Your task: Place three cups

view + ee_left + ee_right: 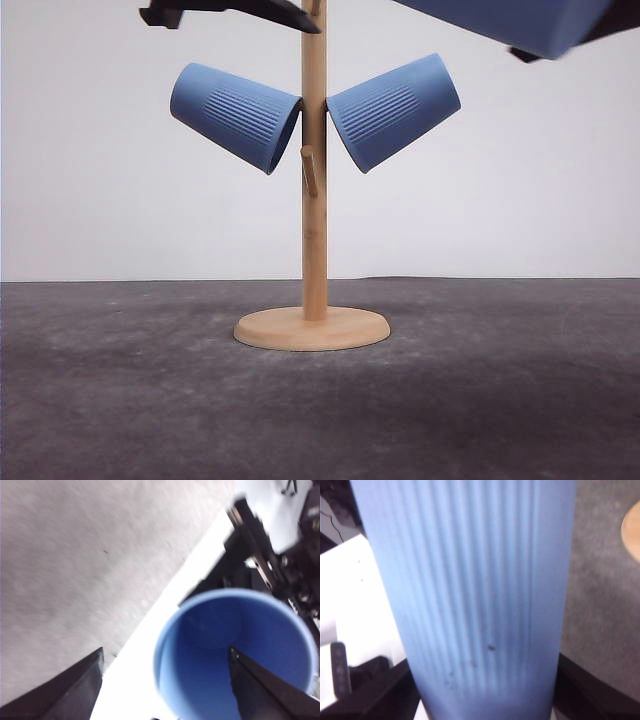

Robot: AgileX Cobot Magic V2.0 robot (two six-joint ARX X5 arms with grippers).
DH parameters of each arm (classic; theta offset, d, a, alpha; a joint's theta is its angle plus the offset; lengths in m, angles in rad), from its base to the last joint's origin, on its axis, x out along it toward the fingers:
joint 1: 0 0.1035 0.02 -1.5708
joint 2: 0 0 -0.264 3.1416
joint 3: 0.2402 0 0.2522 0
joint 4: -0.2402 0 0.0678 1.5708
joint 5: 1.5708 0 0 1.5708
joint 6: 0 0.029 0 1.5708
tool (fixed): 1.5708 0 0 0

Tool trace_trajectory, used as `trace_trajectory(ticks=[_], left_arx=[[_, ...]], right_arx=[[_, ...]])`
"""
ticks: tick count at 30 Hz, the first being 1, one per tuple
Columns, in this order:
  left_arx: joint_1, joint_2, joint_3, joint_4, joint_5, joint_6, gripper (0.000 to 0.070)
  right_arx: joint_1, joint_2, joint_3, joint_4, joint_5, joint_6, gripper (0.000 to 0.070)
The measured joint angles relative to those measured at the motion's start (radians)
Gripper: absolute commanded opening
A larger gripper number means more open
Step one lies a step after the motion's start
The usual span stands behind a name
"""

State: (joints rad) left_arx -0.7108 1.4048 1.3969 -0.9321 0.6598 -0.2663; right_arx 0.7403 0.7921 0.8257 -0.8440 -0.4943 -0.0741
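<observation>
Right hand (485,707) squeezes third cup (475,590) by its ribbed sides | left hand (165,690) is open, one finger inside a cup (235,650) | I think cups are light, stiff, slippery.

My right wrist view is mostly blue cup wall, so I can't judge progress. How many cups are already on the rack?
Observer: Two. The left cup and the right cup hang tilted on either side of the wooden post.
Operator: Is any peg free for mine?
Observer: Yes, a short bare peg sticks out of the post toward the camera, just below those two.
Operator: Where is my cup relative to it?
Observer: The held cup is up and to the right of the post, above the right cup, clamped in the right gripper.
</observation>
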Motion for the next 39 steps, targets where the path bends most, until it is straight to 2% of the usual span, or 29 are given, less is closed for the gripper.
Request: trace_trajectory(ticks=[2, 5, 8, 11, 14, 17, 20, 23, 26, 29, 34, 39], left_arx=[[0.035, -0.004, 0.021, -0.036, -0.002, 0.028, 0.0479], [0.089, -0.026, 0.048, -0.089, -0.007, 0.08, 0.0478], [0.142, -0.076, 0.055, -0.114, -0.016, 0.13, 0.0476], [0.199, -0.139, 0.055, -0.123, -0.07, 0.175, 0.0476], [0.253, -0.195, 0.055, -0.133, -0.13, 0.21, 0.0476], [0.299, -0.24, 0.056, -0.147, -0.141, 0.235, 0.0476], [0.346, -0.275, 0.056, -0.171, -0.141, 0.253, 0.0476], [0.382, -0.297, 0.056, -0.19, -0.142, 0.257, 0.0476], [0.398, -0.305, 0.056, -0.195, -0.142, 0.26, 0.0476], [0.408, -0.307, 0.056, -0.195, -0.142, 0.265, 0.0476], [0.412, -0.307, 0.056, -0.195, -0.142, 0.267, 0.0476], [0.412, -0.307, 0.056, -0.195, -0.142, 0.267, 0.0476]], right_arx=[[0.0, -0.008, 0.0, -0.028, 0.0, 0.013, 0.0332], [0.0, -0.01, 0.0, -0.057, -0.007, 0.077, 0.0332], [0.0, -0.005, 0.0, -0.066, -0.04, 0.175, 0.0332], [0.0, 0.006, 0.0, -0.047, -0.074, 0.295, 0.0332], [0.0, 0.012, -0.033, 0.041, -0.108, 0.406, 0.0332], [-0.006, 0.012, -0.137, 0.205, -0.152, 0.518, 0.0332], [-0.027, 0.017, -0.3, 0.437, -0.193, 0.66, 0.0332], [-0.062, 0.022, -0.466, 0.731, -0.212, 0.854, 0.0332], [-0.092, 0.031, -0.577, 1.036, -0.213, 1.081, 0.0332], [-0.105, 0.063, -0.617, 1.257, -0.217, 1.309, 0.0332], [-0.105, 0.14, -0.617, 1.466, -0.237, 1.542, 0.0332], [-0.099, 0.269, -0.616, 1.751, -0.237, 1.767, 0.0331]])
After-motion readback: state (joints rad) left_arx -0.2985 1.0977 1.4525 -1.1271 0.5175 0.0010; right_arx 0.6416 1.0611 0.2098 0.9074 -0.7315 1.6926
